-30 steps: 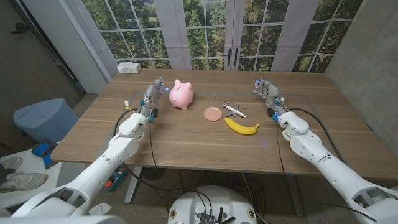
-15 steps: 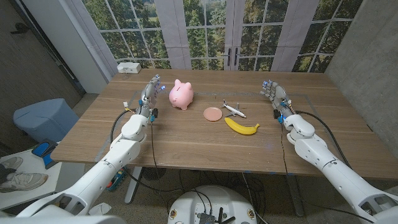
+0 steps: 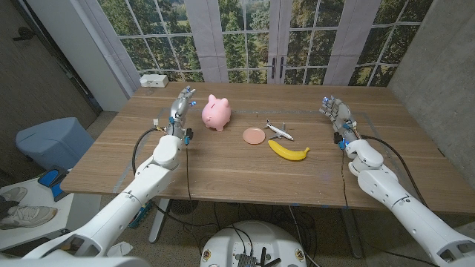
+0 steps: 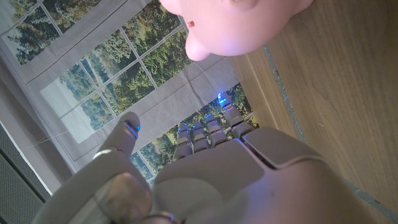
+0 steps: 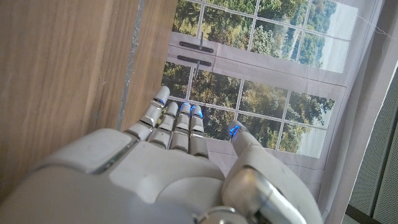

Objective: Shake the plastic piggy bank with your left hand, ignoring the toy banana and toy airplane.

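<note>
Tall windows with trees beyond stand behind the wooden table [image 3: 223,167], and a small white box [image 3: 154,80] sits at its far left corner. Working from the left: the left hand [image 3: 180,108] stands raised just beside the plastic piggy bank [image 3: 216,112], fingers apart and holding nothing; the left wrist view shows the pig's pink body [image 4: 233,25] ahead of the fingertips [image 4: 211,124], with a gap between, so no contact is confirmed. The pig stands upright on the table, left of centre toward the far side. Assessment: the task is at the approach stage; the grasp, the lift and the shake all remain to be done. Further right lie a small pink disc [image 3: 253,136], then the toy airplane [image 3: 278,130], then the toy banana [image 3: 289,152] just in front of it; all three sit apart from the pig on its far side from the left hand, and nothing lies between hand and pig. At the right, the right hand [image 3: 335,114] is held up, released and empty, well apart from the toys.
</note>
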